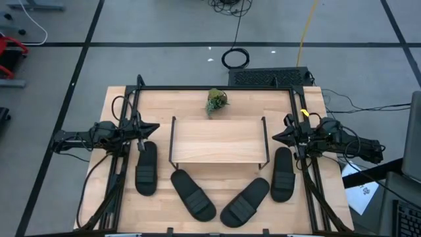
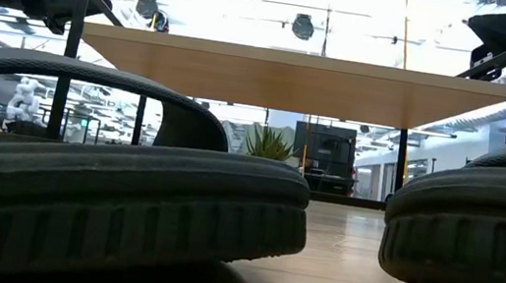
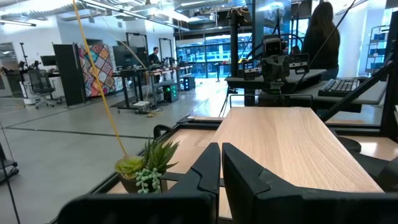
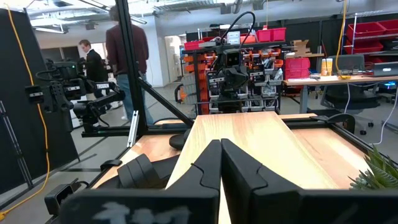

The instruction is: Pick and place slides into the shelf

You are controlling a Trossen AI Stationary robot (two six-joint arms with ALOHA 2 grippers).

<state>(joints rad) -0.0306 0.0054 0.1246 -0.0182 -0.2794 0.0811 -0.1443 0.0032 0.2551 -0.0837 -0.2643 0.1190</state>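
Waiting at the table's (image 1: pixel 197 105) sides, the left gripper (image 1: pixel 152 128) and right gripper (image 1: pixel 276 136) are closed and empty. Four slides (image 1: pixel 147 168) lie before the shelf (image 1: pixel 219 139), a small plant (image 1: pixel 216 100) behind it; people stand beyond.

I see the shelf (image 1: pixel 219 140) standing mid-counter, a low rack with a light wooden top board and thin black wire legs, its top bare. Four black slides lie flat on the counter around its front. One slide (image 1: pixel 146 168) lies lengthwise off the shelf's left end, another (image 1: pixel 283 173) off its right end. Between them, the left inner slide (image 1: pixel 193 194) and the right inner slide (image 1: pixel 245 201) angle toward each other in a V.
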